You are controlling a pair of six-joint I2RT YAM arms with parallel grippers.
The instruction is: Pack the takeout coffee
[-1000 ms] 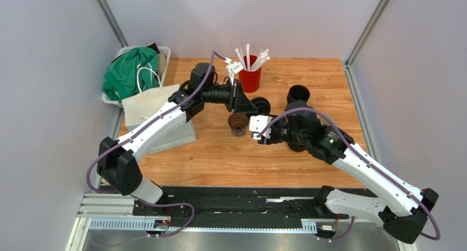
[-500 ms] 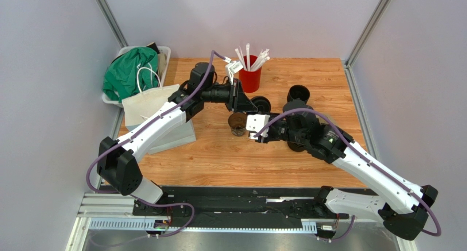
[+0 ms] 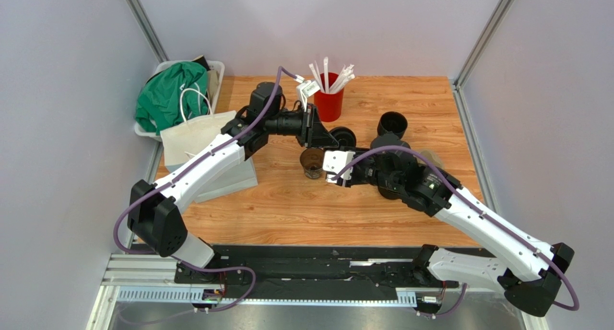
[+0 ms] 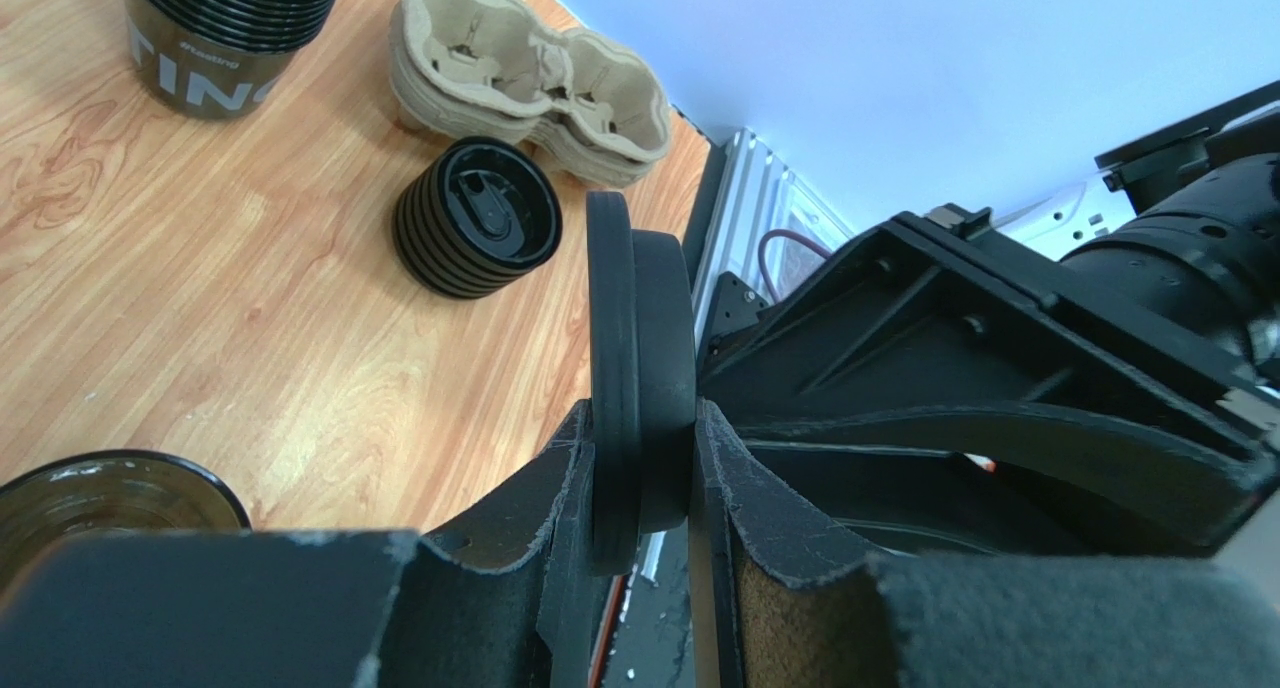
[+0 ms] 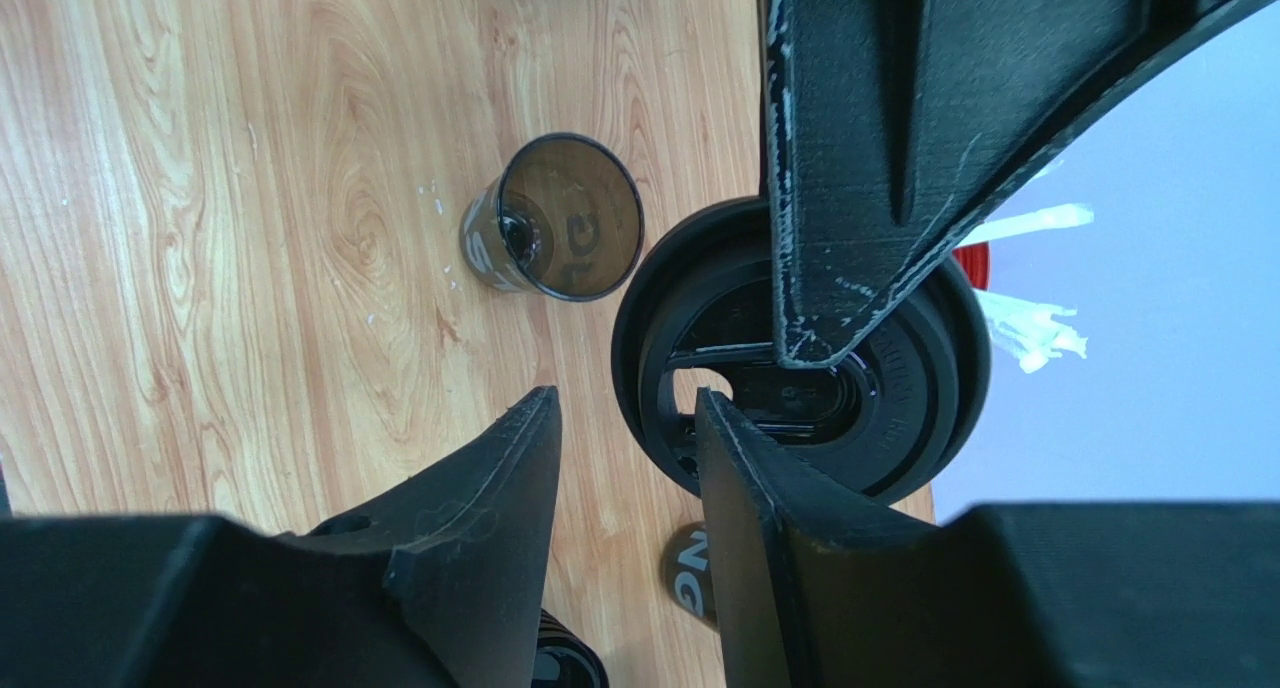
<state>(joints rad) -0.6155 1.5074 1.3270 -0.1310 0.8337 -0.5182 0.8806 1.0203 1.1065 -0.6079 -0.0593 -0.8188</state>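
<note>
Left fingers clamp a lid on edge, face vertical, well above the open cup on the worktop. Right fingers stand apart, with the cup just ahead and slightly left.

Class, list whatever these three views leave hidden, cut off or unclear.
Top view: cup carrier hidden beneath right arm.
Left wrist view: open cup cut off by left gripper; held lid edge-on, one or two unclear.
Right wrist view: red cup mostly behind lid.
</note>
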